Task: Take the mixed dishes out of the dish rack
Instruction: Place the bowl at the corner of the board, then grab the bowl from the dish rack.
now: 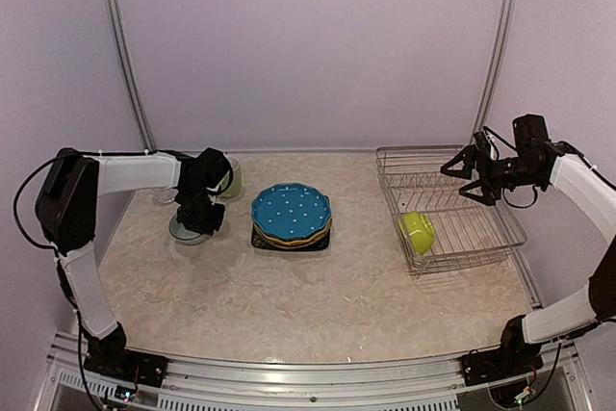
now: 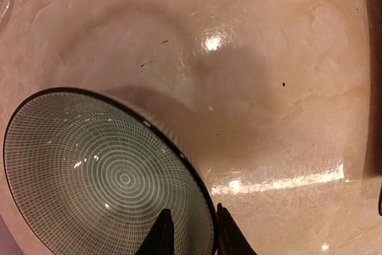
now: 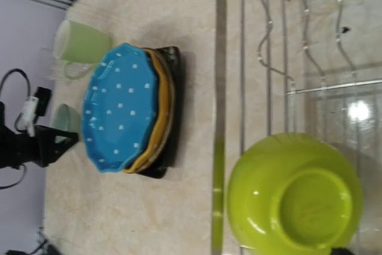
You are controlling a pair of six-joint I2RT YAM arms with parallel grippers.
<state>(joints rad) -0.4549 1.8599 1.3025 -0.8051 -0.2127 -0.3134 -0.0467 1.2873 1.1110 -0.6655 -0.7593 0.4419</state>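
The left gripper stands narrowly parted astride the rim of the green-patterned bowl, which rests on the table far left of the dish rack. The right gripper hangs wide open and empty above the rack's far side. The lime bowl lies in its near left corner.

White shells cover the black joints of my left arm and right arm, thin black cables loop alongside, and my left gripper and right gripper are black.
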